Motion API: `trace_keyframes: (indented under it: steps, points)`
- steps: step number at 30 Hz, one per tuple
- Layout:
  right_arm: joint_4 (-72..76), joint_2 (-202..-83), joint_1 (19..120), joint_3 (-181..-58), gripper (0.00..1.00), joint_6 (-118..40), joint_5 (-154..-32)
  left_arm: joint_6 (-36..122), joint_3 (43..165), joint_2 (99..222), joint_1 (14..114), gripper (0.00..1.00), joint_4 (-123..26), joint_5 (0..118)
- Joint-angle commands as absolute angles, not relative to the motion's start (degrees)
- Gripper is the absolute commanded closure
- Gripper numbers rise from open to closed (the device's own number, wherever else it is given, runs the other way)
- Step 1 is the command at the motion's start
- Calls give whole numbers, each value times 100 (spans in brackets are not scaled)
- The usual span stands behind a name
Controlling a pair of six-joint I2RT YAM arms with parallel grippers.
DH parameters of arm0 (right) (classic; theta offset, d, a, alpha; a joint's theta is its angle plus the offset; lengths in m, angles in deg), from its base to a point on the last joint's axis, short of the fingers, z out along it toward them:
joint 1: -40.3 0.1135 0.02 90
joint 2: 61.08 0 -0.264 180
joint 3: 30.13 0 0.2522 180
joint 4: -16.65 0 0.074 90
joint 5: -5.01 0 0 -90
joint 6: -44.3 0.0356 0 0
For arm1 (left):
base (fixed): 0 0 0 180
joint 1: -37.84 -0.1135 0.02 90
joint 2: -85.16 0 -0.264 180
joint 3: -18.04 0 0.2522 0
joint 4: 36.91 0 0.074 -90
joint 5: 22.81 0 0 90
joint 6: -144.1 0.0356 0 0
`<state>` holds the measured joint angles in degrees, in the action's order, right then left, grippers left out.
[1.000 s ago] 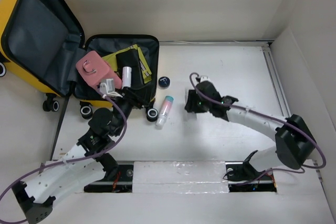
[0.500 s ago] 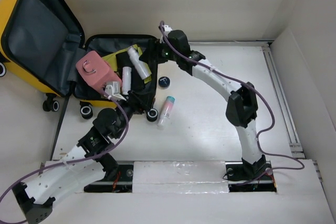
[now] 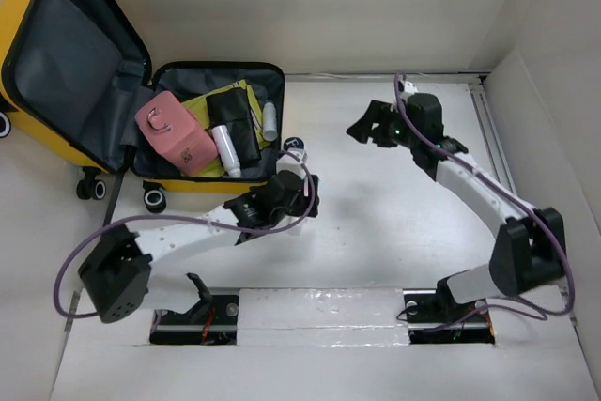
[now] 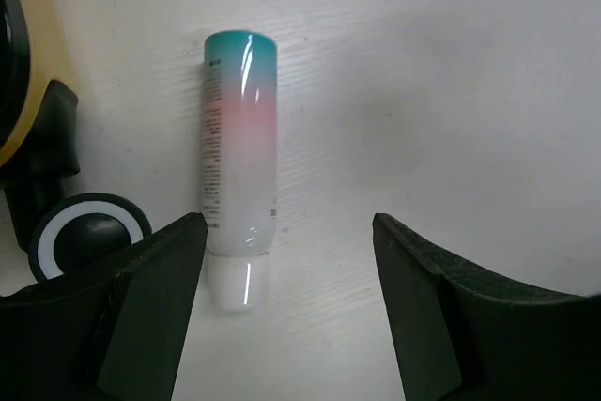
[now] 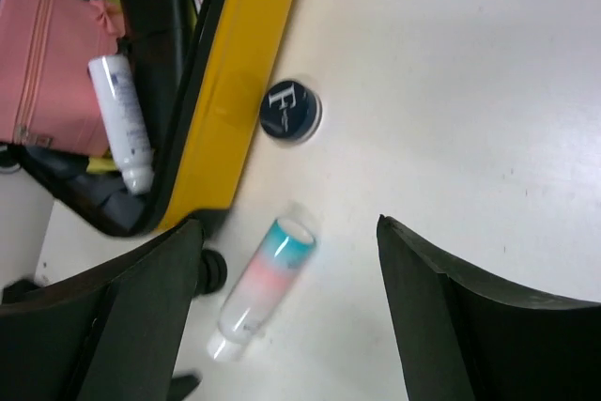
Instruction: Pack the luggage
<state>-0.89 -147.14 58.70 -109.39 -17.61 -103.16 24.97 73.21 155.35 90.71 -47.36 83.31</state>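
Note:
The yellow luggage (image 3: 26, 7) lies open at the upper left, its dark-lined base (image 3: 165, 78) holding a pink case (image 3: 171, 132), a black pouch (image 3: 233, 117) and two white bottles (image 3: 223, 147). A teal-and-pink tube (image 4: 239, 157) lies on the table beside the luggage's caster wheel (image 4: 89, 237), white cap towards my left gripper (image 4: 286, 269). That gripper hangs open just above it, the tube close to the left finger (image 4: 155, 298). My right gripper (image 3: 364, 129) is open and empty, raised right of the luggage; its view shows the tube (image 5: 263, 288) far below.
A small round dark jar (image 5: 289, 110) sits on the table against the luggage's yellow rim (image 5: 235, 91). A white wall panel (image 3: 554, 138) borders the table on the right.
My right gripper carried a white bottle over the luggage, left it inside and drew back to the right, opening. My left arm swung right from the luggage's front edge to hover over the tube.

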Motion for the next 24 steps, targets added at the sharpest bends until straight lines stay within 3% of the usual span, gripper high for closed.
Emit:
trace_keyframes:
  steps: [1,11,15,16,22,24]
  points:
    - [447,-13959,5946,-10245,20,-2030,-10301,2903,7784,15994,9067,32,-4978,8390]
    - [499,-13297,5709,-9356,20,-2162,-10616,2949,8233,17409,9128,34,-4786,8626]
    - [552,-13175,5595,-9303,20,-2162,-10722,3002,8400,17954,9128,42,-4786,8854]
    - [604,-13174,5595,-9303,20,-2162,-10722,3002,8453,18025,9128,51,-4786,8925]
    - [605,-12771,5445,-9109,21,-2110,-10906,3002,8734,18464,9181,71,-4724,9118]
    - [605,-12604,5288,-8987,21,-2109,-10977,2923,8839,18517,9233,84,-4811,9311]
